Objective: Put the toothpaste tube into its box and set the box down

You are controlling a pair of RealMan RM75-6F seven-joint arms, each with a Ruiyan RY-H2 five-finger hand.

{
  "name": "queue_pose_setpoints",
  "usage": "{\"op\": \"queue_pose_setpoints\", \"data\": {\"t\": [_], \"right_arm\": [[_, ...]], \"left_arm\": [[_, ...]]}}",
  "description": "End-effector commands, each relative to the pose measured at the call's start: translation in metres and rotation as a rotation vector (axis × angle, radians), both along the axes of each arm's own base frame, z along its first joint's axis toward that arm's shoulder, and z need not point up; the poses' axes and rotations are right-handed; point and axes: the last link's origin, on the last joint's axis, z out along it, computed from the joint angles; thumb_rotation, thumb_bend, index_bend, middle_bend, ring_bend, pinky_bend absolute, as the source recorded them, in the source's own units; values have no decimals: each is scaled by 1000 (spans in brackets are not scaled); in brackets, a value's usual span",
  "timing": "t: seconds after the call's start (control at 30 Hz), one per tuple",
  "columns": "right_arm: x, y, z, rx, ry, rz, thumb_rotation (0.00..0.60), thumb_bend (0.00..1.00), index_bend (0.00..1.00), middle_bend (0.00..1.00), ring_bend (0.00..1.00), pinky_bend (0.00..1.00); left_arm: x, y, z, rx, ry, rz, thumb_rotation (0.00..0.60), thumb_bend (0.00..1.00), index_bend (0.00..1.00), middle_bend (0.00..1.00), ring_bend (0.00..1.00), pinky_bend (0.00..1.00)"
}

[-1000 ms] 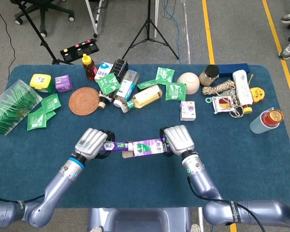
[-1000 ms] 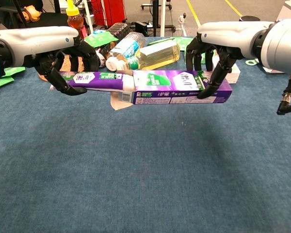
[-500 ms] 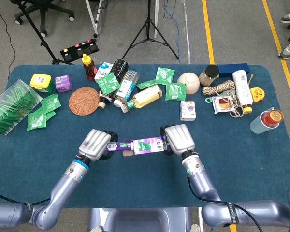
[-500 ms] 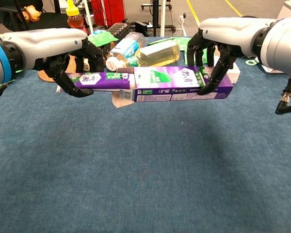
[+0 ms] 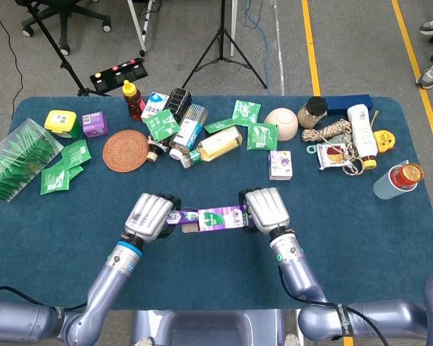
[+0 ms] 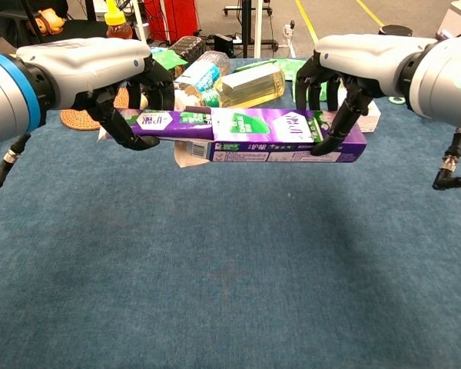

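Purple cardboard box (image 6: 288,135), light and crushable, is clasped by the right hand (image 6: 334,92) above the middle of the table; left hand (image 6: 127,96) grips the soft toothpaste tube (image 6: 173,123) at its tail, partly inserted.

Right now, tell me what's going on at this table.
The left hand holds a purple toothpaste tube and feeds it into the open end of its box, which the right hand holds level above the blue table. Part of the tube is out of the box. Neither rests on the table.
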Motion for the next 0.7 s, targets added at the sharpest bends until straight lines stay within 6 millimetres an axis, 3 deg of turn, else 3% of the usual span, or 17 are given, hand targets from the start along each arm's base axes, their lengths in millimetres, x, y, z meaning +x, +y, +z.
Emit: {"op": "queue_pose_setpoints", "data": {"t": [0.03,0.4,0.7], "right_arm": [[-1,0,0,1,-14,-17,600,324,494,590,577,642],[-4,-4,2,18,-98,-65,600,329,500,595,580,646],[-10,-2,4,62,-166,-83,600,331,507,606,580,646]], "left_arm": [[2,-1,-4,29,15,3,600,333,521,443,463,672],[6,-4,-3,38,-26,27,600,297,520,439,455,621],[9,-3,2,48,-71,8,600,290,327,286,389,596]]}}
